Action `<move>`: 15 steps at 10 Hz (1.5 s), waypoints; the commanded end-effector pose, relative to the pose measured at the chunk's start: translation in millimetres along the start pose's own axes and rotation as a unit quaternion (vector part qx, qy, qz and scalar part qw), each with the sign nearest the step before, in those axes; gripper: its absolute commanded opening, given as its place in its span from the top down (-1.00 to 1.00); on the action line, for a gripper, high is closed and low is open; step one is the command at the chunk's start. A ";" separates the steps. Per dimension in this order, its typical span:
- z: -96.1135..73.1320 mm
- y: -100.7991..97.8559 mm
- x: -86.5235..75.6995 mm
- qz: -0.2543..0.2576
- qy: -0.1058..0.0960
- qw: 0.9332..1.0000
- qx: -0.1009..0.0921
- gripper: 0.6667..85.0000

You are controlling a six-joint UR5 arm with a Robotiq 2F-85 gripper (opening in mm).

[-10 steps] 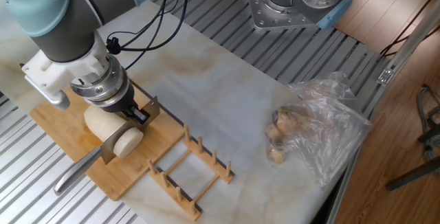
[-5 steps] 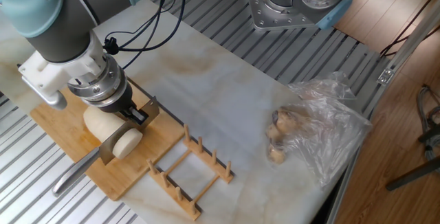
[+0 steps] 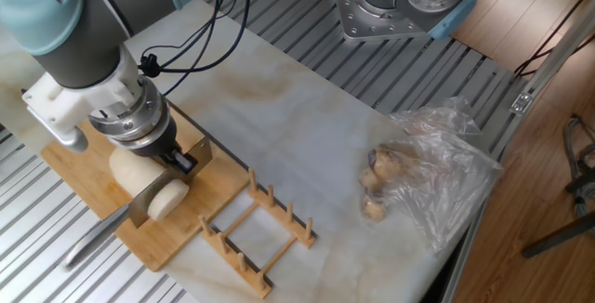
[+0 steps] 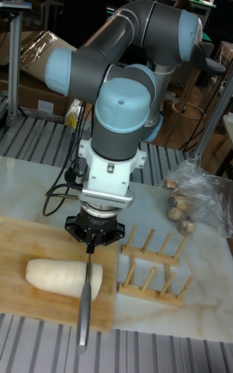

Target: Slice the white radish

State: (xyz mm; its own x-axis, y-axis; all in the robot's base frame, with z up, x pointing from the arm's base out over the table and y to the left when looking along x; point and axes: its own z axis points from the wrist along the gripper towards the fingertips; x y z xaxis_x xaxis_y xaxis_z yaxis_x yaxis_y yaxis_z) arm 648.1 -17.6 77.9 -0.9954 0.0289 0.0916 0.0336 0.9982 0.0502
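Creamy-white smooth radish (image 4: 63,278) lying on wooden board (image 4: 26,240), knife (image 4: 83,298) pinched in tool (image 4: 90,245) across it.

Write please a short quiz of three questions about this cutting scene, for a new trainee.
1. True or false: the creamy-white cylindrical radish lies on the rectangular bamboo cutting board.
2. What does the end effector hold? A) metal knife B) wooden rack C) plastic bag
3. Fill in: the brownish lumps lie in a clear ____ bag.

Key
1. True.
2. A, the steel-bladed metal knife, its blade down in the radish.
3. plastic
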 end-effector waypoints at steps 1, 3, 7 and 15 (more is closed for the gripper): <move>-4.1 -3.5 -4.1 -0.004 0.000 1.000 0.005 0.94; -5.2 -0.7 -7.6 -0.008 -0.003 1.000 0.007 0.83; -9.0 2.7 -9.6 -0.017 0.000 1.000 0.012 0.72; -17.6 -12.3 -24.1 -0.031 -0.010 0.999 0.010 0.62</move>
State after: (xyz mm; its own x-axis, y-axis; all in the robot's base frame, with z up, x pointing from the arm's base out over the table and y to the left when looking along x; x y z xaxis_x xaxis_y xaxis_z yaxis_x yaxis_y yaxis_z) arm 664.8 -26.3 87.1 -0.9964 -0.0196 0.0825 -0.0177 0.9996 0.0236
